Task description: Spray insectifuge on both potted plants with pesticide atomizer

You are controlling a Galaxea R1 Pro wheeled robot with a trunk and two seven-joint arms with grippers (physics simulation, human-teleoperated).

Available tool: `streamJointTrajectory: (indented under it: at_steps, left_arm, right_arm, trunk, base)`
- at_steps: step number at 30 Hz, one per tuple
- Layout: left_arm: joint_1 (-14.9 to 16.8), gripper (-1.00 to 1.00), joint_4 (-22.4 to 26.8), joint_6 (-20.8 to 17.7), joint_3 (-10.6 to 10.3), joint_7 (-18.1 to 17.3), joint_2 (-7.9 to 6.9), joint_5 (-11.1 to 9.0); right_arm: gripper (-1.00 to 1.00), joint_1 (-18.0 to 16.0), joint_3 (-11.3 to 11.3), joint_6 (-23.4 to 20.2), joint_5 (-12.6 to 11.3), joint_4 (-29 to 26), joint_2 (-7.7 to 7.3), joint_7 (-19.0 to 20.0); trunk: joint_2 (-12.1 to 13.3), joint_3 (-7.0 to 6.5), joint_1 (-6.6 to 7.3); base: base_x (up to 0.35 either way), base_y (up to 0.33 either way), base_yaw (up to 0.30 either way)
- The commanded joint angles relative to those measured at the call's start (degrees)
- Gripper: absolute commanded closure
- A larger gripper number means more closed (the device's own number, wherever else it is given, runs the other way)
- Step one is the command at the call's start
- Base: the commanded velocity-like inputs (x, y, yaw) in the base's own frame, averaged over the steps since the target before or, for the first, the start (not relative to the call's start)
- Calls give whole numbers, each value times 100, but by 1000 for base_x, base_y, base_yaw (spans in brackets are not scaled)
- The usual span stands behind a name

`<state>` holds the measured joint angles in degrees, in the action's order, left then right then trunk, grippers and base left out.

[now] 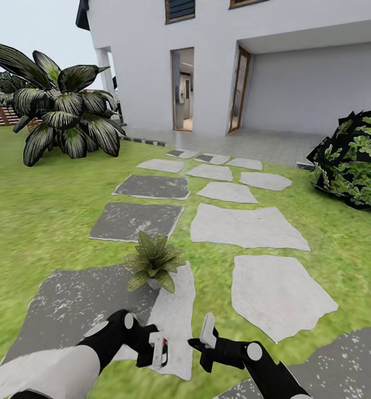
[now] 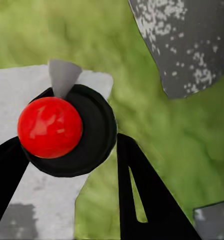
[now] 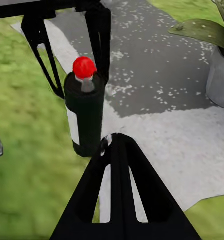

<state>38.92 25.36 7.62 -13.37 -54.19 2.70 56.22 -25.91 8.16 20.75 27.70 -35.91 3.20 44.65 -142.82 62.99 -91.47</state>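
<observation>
A white house [image 1: 230, 66] with an open doorway stood at the far side of the garden lawn [image 1: 36, 210]. A big dark glossy-leaved shrub [image 1: 63, 105] grew on the left of the head view and a green-patterned bush [image 1: 354, 160] on the right. A path of flat grey stepping stones [image 1: 246, 224] ran from the house toward the robot, some pale, some dark and speckled.

One potted plant [image 1: 154, 260], a low rosette of pointed green and yellowish leaves, sat at the edge of the near dark stone; in the right wrist view its leaves and grey pot [image 3: 219, 75] showed close to the pale slab.

The left gripper [image 1: 152, 348] was at the bottom of the head view, its fingers [image 3: 99, 37] closed around the pesticide atomizer [image 3: 85, 112], a dark bottle with a pale label and a red nozzle top. From the left wrist camera the bottle was seen from above, its red ball top [image 2: 50, 127] between the black fingers [image 2: 142, 200], held above the grass and a pale stone. It hung short of the plant, on the robot's side of it.

The right gripper [image 1: 206, 338] was just beside the bottle, apart from it. It held nothing, and I could not tell how far its jaws were parted.
</observation>
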Motion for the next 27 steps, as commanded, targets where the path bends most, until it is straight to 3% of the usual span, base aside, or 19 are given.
streamJointTrajectory:
  at_steps: [1, 5, 6, 9, 13, 15, 17, 18, 20, 22, 24, 25, 27]
  left_arm:
    - [-3, 100, -4, 61, 9, -4, -145, 25]
    - [-14, 100, -49, 124, 43, 2, -758, -47]
    - [-21, 100, -53, 136, 50, 3, -879, -62]
    - [-164, 100, -52, 149, 89, 6, -1108, -68]
    - [-407, 100, -57, 245, 328, 85, -1677, -282]
    - [-497, 100, -57, 273, 445, 107, -1759, -414]
    - [-544, 100, -91, 279, 724, 298, -1782, -567]
    - [-554, 100, -276, 282, 998, 613, -1752, -730]
    - [-560, 100, -848, 299, 1491, 1271, -1721, -1307]
    - [-562, 100, -1250, 328, 1693, 1588, -1716, -1910]
    - [-570, 100, -1595, 430, 1780, 1740, -1722, -2804]
    - [-610, 100, -1704, 502, 1796, 1822, -1725, -3263]
    - [-872, 100, -1769, 686, 1812, 2274, -1725, -4159]
  right_arm:
    - [100, -2, -7, 32, 51, -5, -1, 0]
    - [100, -2, 1, 34, 58, 1, -3, 0]
    - [-100, -2, 1, 34, 59, 3, -5, 0]
    - [-100, -2, -7, 34, 65, 16, -21, -2]
    - [-100, -2, -36, 34, 68, 50, -66, -82]
    - [-100, -2, -47, 34, 68, 107, -100, -320]
    - [-100, -2, -42, 36, 68, 195, -299, -881]
    - [-100, -2, -44, 44, 59, 439, -475, -1333]
    - [-100, -2, -61, 60, 30, 1307, -614, -2348]
    - [-100, 4, -66, 71, 13, 2044, -650, -3264]
    - [-100, 8, -66, 163, -60, 2834, -631, -4323]
    - [-100, 14, -64, 296, -238, 3080, -610, -4699]
    - [-100, 26, -62, 690, -1037, 3305, -589, -5137]
  trunk:
    - [-2, 5, 1]
    - [-2, 5, 1]
    - [-2, 5, 1]
    - [-2, 5, 1]
    - [-2, 5, 1]
    - [-2, 5, 1]
    - [-2, 5, 1]
    - [-2, 5, 1]
    - [-2, 5, 1]
    - [-2, 5, 1]
    - [-2, 5, 1]
    - [-2, 5, 1]
    - [-2, 5, 1]
  base:
    - [0, 0, 0]
    - [0, 0, 0]
    - [0, 0, 0]
    - [0, 0, 0]
    - [0, 0, 0]
    - [0, 0, 0]
    - [0, 0, 0]
    - [0, 0, 0]
    - [0, 0, 0]
    - [0, 0, 0]
    - [0, 0, 0]
    - [0, 0, 0]
    - [0, 0, 0]
